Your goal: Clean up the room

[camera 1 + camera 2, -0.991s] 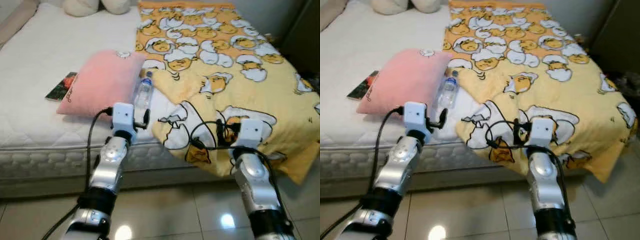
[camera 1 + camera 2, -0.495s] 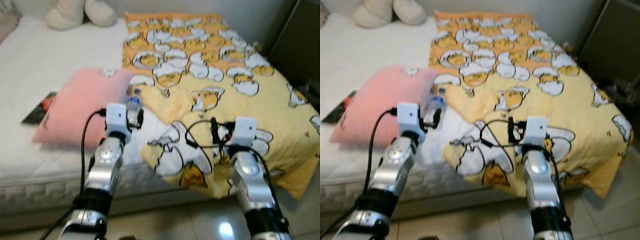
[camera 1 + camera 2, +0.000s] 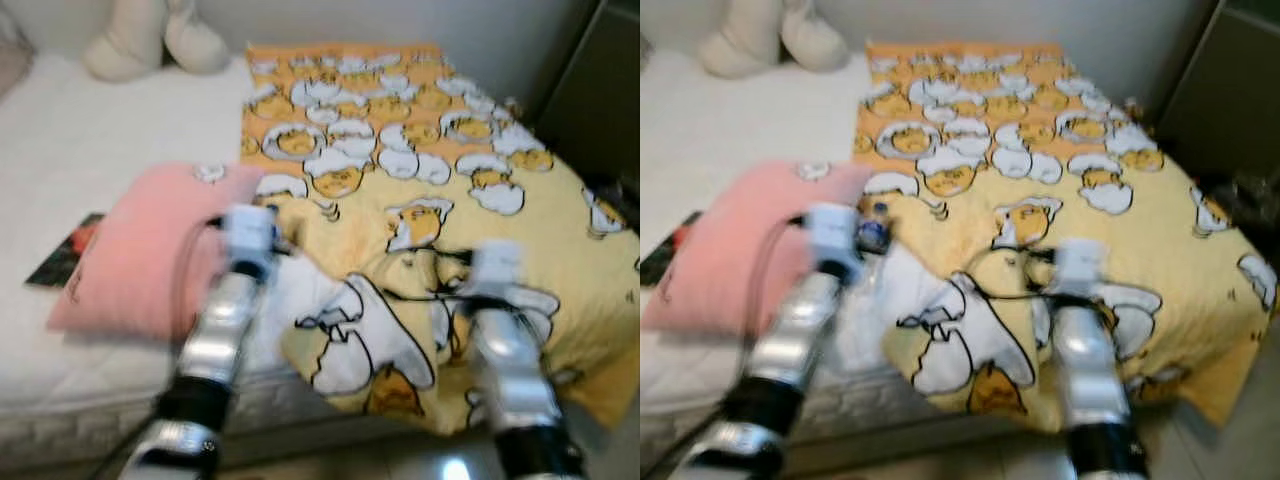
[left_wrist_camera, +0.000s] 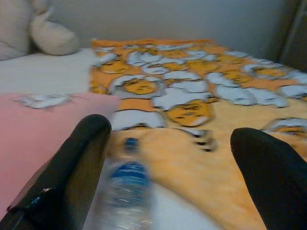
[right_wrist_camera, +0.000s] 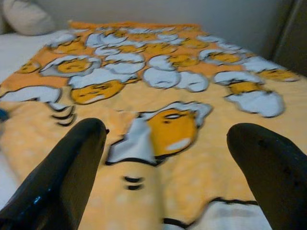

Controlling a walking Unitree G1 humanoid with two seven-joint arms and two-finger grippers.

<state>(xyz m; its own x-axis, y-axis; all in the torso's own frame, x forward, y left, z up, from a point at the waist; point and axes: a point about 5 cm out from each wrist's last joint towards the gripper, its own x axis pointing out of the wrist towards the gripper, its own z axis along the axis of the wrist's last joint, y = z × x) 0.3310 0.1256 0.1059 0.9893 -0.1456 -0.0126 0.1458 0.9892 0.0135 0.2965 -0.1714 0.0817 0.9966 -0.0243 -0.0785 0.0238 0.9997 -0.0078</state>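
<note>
1. A bed with a white mattress takes up the scene; the head views are blurred.
2. A yellow blanket printed with egg cartoons covers the robot's right side of the bed and hangs over the front edge.
3. A pink pillow lies on the left part of the mattress, its right edge close to the blanket.
4. A book lies flat just left of the pillow, partly tucked behind it.
5. Pale plush toys sit at the head of the bed, well apart from the rest.
6. A clear water bottle with a blue cap and label lies on the mattress between the pillow and the rumpled blanket edge; the left arm hides most of it from the head camera.
7. The left gripper hovers over the bottle with its jaws spread wide, holding nothing; one finger is above the pillow side.
8. The right gripper is over the blanket, jaws likewise wide apart and empty.
</note>
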